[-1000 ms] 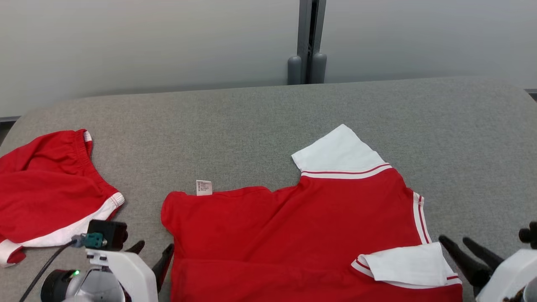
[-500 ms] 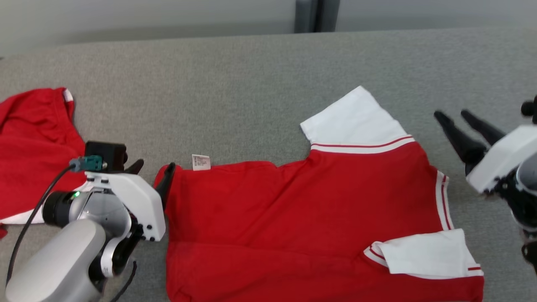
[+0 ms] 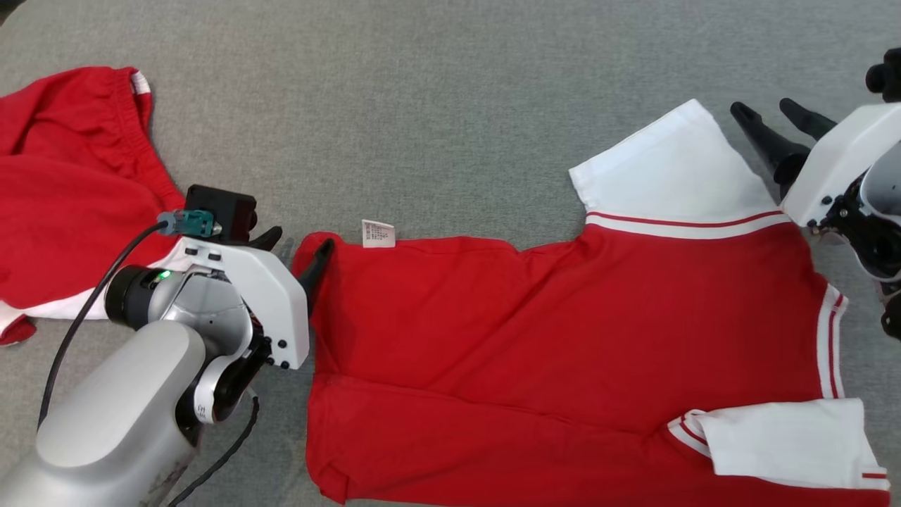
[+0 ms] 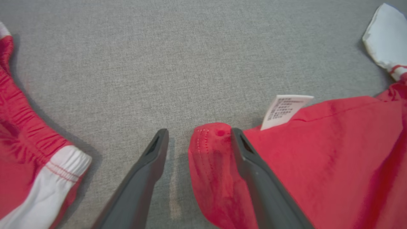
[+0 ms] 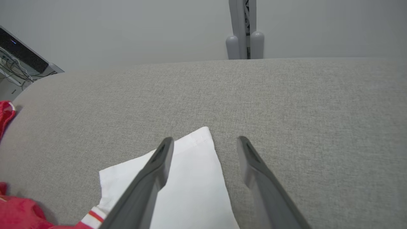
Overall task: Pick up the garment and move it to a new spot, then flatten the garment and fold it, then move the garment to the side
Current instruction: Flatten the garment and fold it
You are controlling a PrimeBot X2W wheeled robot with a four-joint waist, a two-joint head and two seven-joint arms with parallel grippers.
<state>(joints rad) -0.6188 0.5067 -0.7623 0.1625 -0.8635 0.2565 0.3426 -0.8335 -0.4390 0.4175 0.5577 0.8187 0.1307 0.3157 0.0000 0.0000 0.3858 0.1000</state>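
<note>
You are looking at a job that, by my reading, is sitting in its flattening and folding stage. The garment [image 3: 563, 338] is lying spread out on the grey surface [image 3: 436, 105] in front of the robot, so the pick-up and the move to a new spot are looking done. The fold is looking barely begun, and the final shift to the side is not yet made.

Your left end effector [image 3: 301, 239] is standing with its fingers spread wide, holding nothing. In the left wrist view the hem corner [image 4: 210, 136] is sitting between its fingers, one finger lying against the cloth. Your right end effector [image 3: 760, 105] is also spread and empty, hanging over the outer end of the far sleeve [image 3: 669, 169]. In the right wrist view one finger is crossing that sleeve and the other is over bare surface.

The garment is showing as a red shirt with white, red-striped sleeves. Its body is lying mostly flat, with soft diagonal wrinkles and a long crease running across the near part. The near sleeve [image 3: 781, 440] is lying doubled inward over the red body, while the far sleeve is sticking out flat. A care label [image 3: 378, 233] is poking out at the far edge, near the hem corner. Red shorts [image 3: 63, 183] are lying bunched well apart on the robot's left.
</note>
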